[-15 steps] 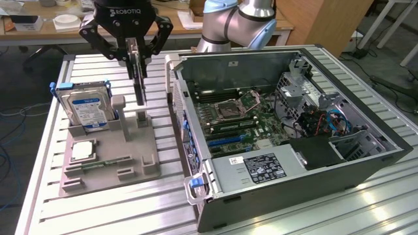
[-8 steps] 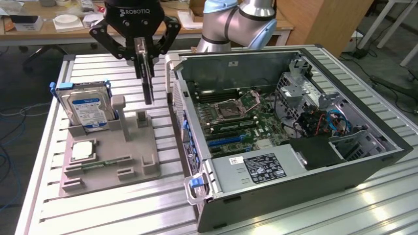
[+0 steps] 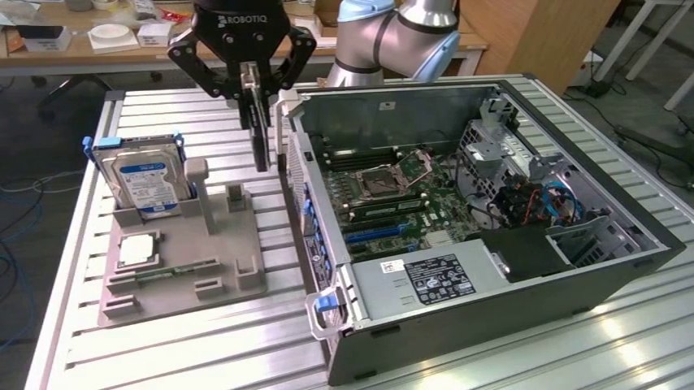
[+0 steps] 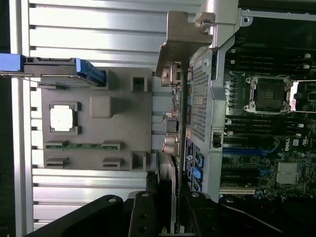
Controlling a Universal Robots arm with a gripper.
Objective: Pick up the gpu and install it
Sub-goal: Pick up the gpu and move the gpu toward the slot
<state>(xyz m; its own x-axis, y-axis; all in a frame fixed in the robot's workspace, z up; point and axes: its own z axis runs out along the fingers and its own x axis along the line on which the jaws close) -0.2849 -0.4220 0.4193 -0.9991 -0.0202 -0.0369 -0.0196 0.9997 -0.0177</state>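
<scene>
Gripper (image 3: 256, 88) clenched on the gpu (image 3: 259, 138), upper left of the exterior view.
The card hangs edge-on; it is probably light, stiff and fragile, and best pinched by its top edge.

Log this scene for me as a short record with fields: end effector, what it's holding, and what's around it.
end effector: closed on the gpu
gpu: upright, in the air, between grey holder and computer case
hard drive: standing in grey holder
computer case: open, motherboard exposed
install: not yet done
</scene>
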